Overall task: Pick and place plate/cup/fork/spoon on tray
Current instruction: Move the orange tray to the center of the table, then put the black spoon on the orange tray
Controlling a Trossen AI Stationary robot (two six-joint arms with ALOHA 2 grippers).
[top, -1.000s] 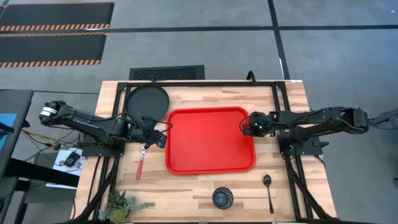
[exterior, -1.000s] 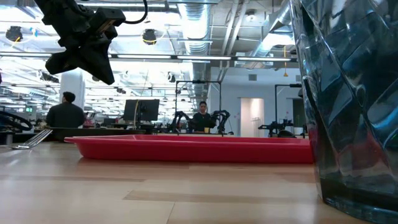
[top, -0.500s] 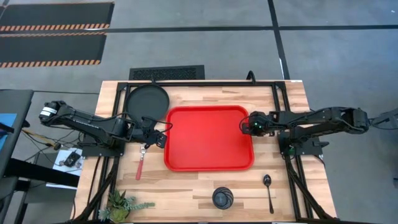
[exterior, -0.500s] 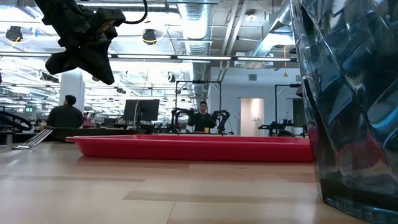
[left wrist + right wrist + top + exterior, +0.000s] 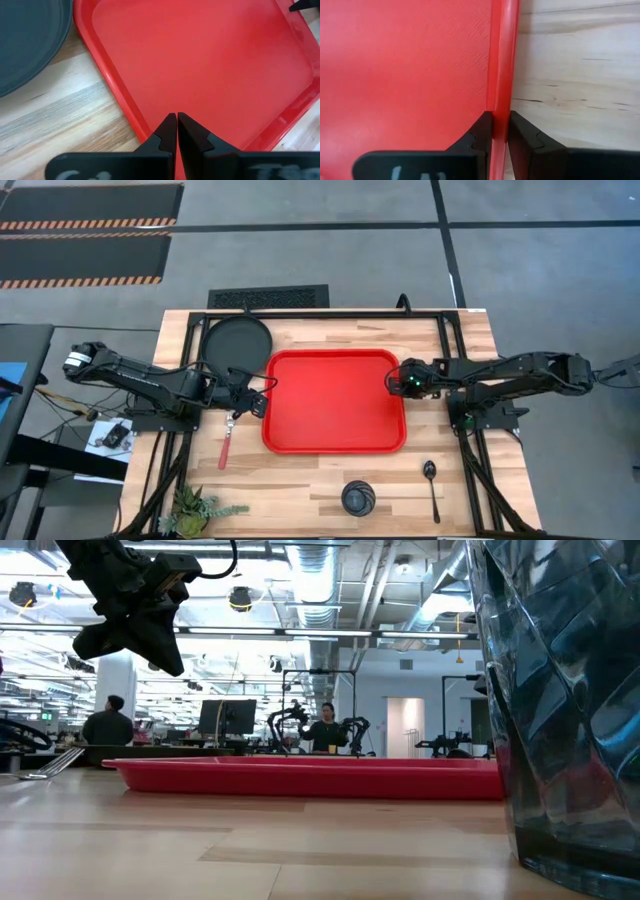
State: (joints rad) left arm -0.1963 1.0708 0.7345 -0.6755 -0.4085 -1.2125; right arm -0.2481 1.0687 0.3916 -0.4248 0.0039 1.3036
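Wooden counter [image 5: 330,470] from above: tray [image 5: 334,402] central, its right rim pinched by the right end effector [image 5: 397,381]. Wrist views: right fingers [image 5: 480,131] clamp that stiff, slick rim; left end effector [image 5: 177,131] closed, empty, above the tray's left edge.

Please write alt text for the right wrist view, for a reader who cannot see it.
The right gripper is clamped on the raised rim of the red tray, one dark finger inside the tray and the other outside. Beyond the rim lies the bare wooden table.
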